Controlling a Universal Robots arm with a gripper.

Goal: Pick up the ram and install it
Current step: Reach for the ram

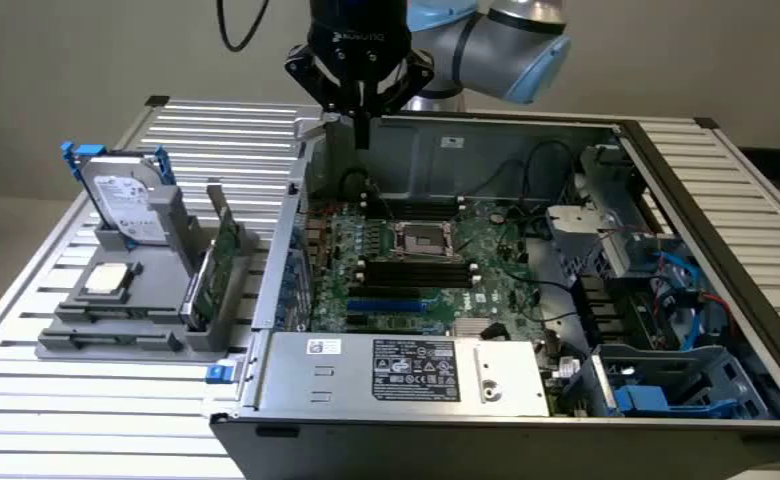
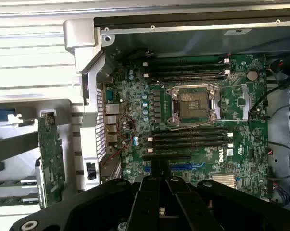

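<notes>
My gripper (image 1: 361, 138) hangs shut and empty above the far left corner of the open computer case (image 1: 363, 375). In the wrist view its black fingers (image 2: 159, 185) are pressed together over the motherboard (image 2: 135, 96), nothing between them. Slim green sticks, which I take for the ram (image 1: 209, 286), sit in the low front slots of the grey holder (image 1: 110, 340) outside the case, on the exterior view's left. That ram (image 2: 51, 159) is well apart from the gripper. Black memory slots (image 2: 188, 139) lie on both sides of the bare processor socket (image 2: 193, 103).
The holder also carries a hard drive (image 1: 130, 205) in a blue frame and a square chip (image 1: 107, 280). The case's metal wall (image 2: 89, 120) stands between holder and motherboard. Cables (image 1: 677, 290) and drive cages fill the case's right side. The slatted table (image 1: 83, 400) surrounds everything.
</notes>
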